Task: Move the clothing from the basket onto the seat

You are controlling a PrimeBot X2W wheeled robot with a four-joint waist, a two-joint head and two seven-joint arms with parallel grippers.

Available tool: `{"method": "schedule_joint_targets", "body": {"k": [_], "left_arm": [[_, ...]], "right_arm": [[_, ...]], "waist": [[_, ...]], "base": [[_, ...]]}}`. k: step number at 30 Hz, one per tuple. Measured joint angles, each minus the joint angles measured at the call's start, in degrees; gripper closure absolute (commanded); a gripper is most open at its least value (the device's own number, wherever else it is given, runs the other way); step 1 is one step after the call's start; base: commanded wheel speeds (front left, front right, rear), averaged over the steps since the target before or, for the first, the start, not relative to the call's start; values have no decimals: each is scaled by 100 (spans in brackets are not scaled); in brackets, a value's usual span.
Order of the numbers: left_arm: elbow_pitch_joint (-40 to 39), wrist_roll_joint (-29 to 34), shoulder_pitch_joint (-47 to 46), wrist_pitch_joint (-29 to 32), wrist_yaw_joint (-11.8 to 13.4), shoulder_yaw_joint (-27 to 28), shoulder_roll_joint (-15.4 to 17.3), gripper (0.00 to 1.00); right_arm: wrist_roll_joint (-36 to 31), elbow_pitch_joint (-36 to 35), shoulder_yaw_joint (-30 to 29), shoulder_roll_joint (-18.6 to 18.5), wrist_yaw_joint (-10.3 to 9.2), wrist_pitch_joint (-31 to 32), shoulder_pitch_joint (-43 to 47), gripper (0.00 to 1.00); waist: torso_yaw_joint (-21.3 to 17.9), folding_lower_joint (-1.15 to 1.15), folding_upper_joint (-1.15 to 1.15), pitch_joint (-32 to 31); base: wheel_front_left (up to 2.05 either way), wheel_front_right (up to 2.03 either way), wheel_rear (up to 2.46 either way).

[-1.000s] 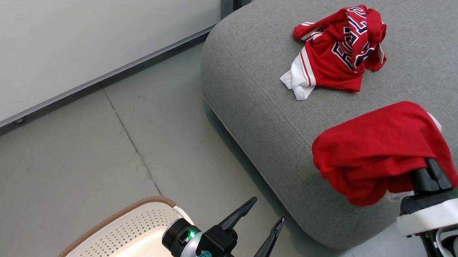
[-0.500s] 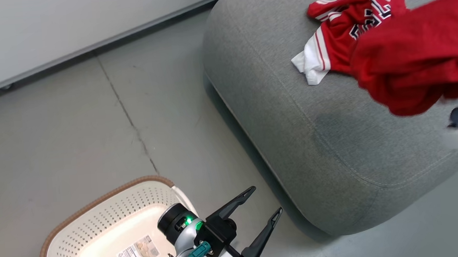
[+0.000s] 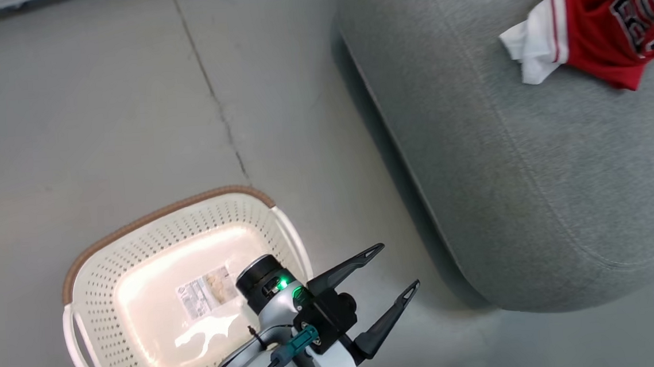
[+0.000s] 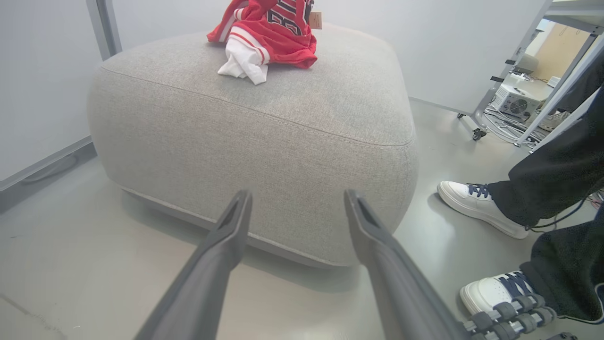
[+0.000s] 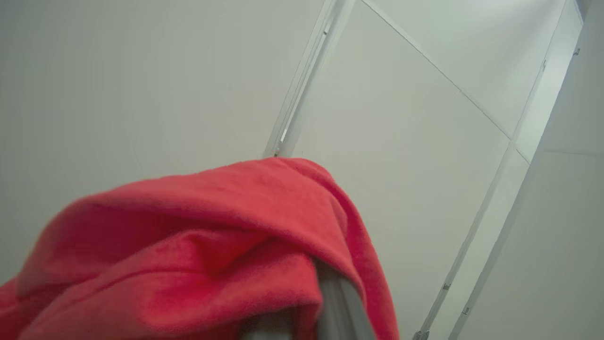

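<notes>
The clothing [image 3: 609, 25] is not all down yet: the plain red garment [image 5: 198, 245] hangs draped over the right gripper [image 5: 325, 323], which points up at the wall panels [image 5: 424, 141], not at the seat [image 3: 504, 165], so I think it may slip and fall beside the seat. Under the cloth those fingers [image 5: 342, 307] are shut. The lettered garment [image 4: 271, 33] lies crumpled on the seat, toward its far side. The left gripper [image 3: 397, 267], fingers spread, hovers beside the seat, near the basket [image 3: 151, 216].
</notes>
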Motion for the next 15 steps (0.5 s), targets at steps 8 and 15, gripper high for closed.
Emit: {"method": "schedule_joint_targets", "body": {"k": [8,15], "left_arm": [[-40,-12,-392,0,0,-187,-22,0],[-83,-10,-699,0,0,-209,37,0]], "right_arm": [[-449,1445,-976,-377,-1,1,-694,100],[-638,2321,-1266,-474,0,0,-1230,100]], "waist": [[425,0,0,575],[760,0,0,1125]], "base": [[0,0,0],[0,0,0]]}}
